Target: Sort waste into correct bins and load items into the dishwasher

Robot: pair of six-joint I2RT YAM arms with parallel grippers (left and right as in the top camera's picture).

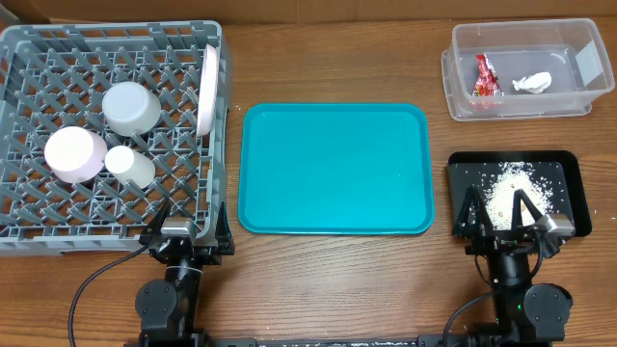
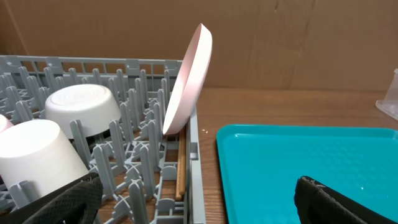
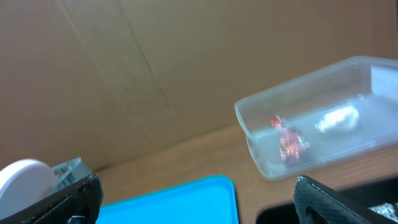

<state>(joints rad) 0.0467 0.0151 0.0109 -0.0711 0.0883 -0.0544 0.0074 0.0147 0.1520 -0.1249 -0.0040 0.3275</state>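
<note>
At ten o'clock, the dish rack (image 1: 29,231) holds plate (image 1: 206,87), bowls (image 1: 130,106) and cup (image 1: 128,166). Wrapper (image 1: 486,77) and tissue (image 1: 532,83) lie in the clear tub (image 1: 463,106) at two o'clock. My left gripper (image 1: 190,214) and right gripper (image 1: 497,210) gape empty.

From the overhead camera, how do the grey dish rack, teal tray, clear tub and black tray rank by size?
1. grey dish rack
2. teal tray
3. clear tub and black tray: too alike to rank
</note>
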